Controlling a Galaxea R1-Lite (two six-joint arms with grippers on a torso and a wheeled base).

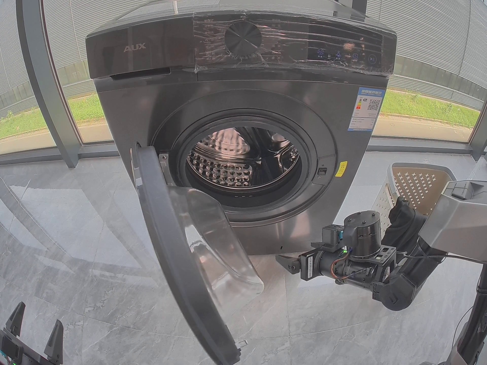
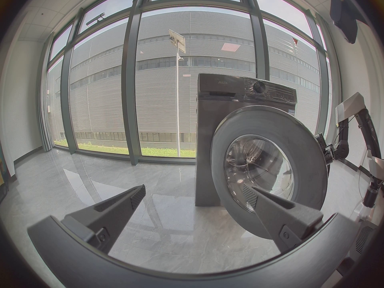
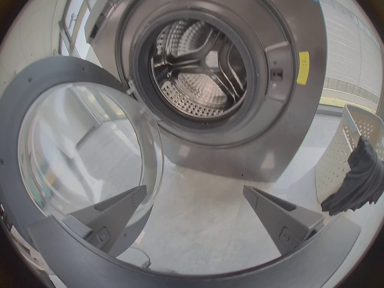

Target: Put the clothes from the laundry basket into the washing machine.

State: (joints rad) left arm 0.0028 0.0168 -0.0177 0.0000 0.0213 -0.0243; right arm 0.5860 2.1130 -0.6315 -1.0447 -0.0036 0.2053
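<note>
Clothes: one dark garment (image 3: 362,177) draped over the rim of the laundry basket (image 3: 336,161) and hanging down its outer wall.
Laundry basket: on the floor toward its window edge, near the right side of the washing machine (image 1: 243,97).
Washing machine: door (image 1: 167,239) stands wide open on the left hinge. The visible part of the drum (image 1: 238,163) looks bare.
Right pincer (image 1: 284,263): spread wide and holding nothing, low over the floor between door and basket.
Left pincer (image 2: 196,209): spread wide and holding nothing, well apart to the left of the door.
Step in hand: probably fetching the garment. Close on the bunched fold at the rim and lift straight up so the light basket does not tip.
Hidden: the basket's inside is cut off, so I cannot tell whether more clothes lie within.
</note>
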